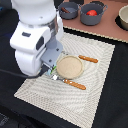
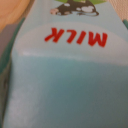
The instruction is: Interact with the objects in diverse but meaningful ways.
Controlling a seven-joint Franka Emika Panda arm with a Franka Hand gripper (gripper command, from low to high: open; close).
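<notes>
The pale blue-white milk carton (image 2: 64, 75) fills the wrist view, very close to the camera, with red "MILK" lettering. In the exterior view my gripper (image 1: 53, 72) is low over the mat beside the tan plate (image 1: 69, 66), mostly hidden by my own arm. A small pale bit of the carton (image 1: 54, 76) shows under it. My fingers are not clearly visible, but they are closed on the carton. A red tomato (image 1: 92, 11) lies in a grey two-handled pot (image 1: 93, 19) at the back. The sausage stick is in the left grey pot, and the butter box is out of view.
A woven placemat (image 1: 95, 85) carries the plate, a wooden-handled utensil (image 1: 88, 59) beyond it and another (image 1: 73, 83) in front. A second grey pot (image 1: 69, 9) and a pale bowl (image 1: 123, 17) stand at the back on the tan surface.
</notes>
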